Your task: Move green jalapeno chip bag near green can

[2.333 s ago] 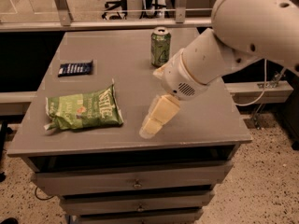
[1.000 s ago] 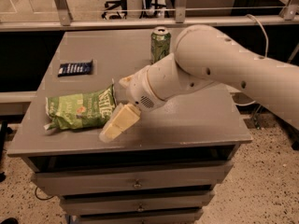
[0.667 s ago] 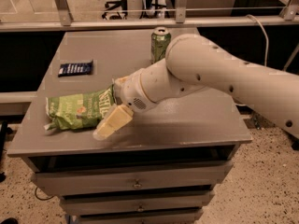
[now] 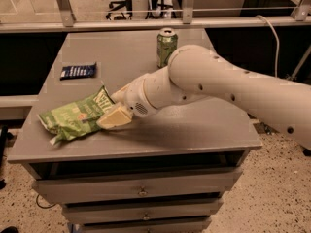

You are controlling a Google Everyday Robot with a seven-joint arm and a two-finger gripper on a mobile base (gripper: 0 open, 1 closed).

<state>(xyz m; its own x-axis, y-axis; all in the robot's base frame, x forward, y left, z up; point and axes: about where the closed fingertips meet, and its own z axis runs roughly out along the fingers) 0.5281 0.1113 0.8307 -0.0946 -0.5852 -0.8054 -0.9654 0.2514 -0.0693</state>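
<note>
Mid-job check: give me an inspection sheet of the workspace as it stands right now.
Surface: gray cabinet top, flat, drawers below.
Job's things: green jalapeno chip bag lying at front left; green can upright near the back edge, well apart from the bag.
Clutter: dark blue packet flat near the left edge.
Grippers: gripper low at the bag's right end, seemingly in contact.
Cables: white cable at back right.
Surroundings: metal railing behind; speckled floor.

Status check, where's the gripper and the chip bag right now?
Gripper low at right end of green jalapeno chip bag. Bag front left on table, green can at back, apart. Blue packet off left, not between them.
</note>
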